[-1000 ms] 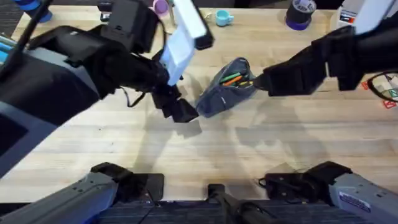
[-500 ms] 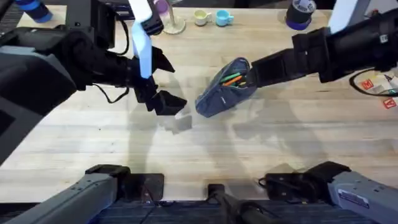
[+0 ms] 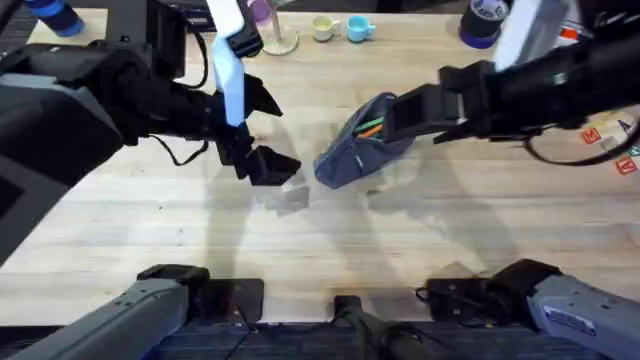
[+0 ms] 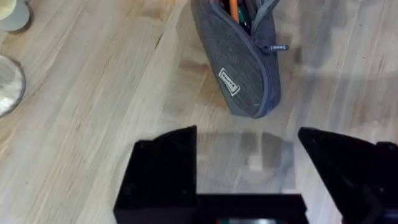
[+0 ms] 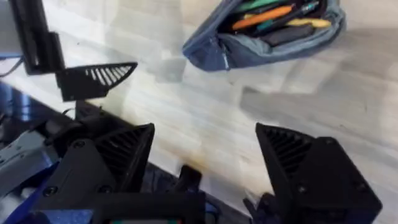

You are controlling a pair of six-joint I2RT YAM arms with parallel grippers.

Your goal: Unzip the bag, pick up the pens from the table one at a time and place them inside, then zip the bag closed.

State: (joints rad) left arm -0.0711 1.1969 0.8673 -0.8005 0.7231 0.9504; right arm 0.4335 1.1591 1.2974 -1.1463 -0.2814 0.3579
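– What's changed?
– The right claw [image 3: 395, 112] has slid in over the bag [image 3: 358, 150]; both claws gape, empty.
– And the bag?
– Under it, unzipped, pens [image 5: 268, 17] inside; soft fabric, so pinch the zip cord [image 4: 272, 47]

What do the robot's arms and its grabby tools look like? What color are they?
Both arms are black and chunky. The left tool has flat, blocky black fingers, with a white panel and a thin black cable along that arm. The right tool is black too; its fingers are wedge-shaped with ribbed inner faces. The bases near the table's edge are grey, one with a small label.
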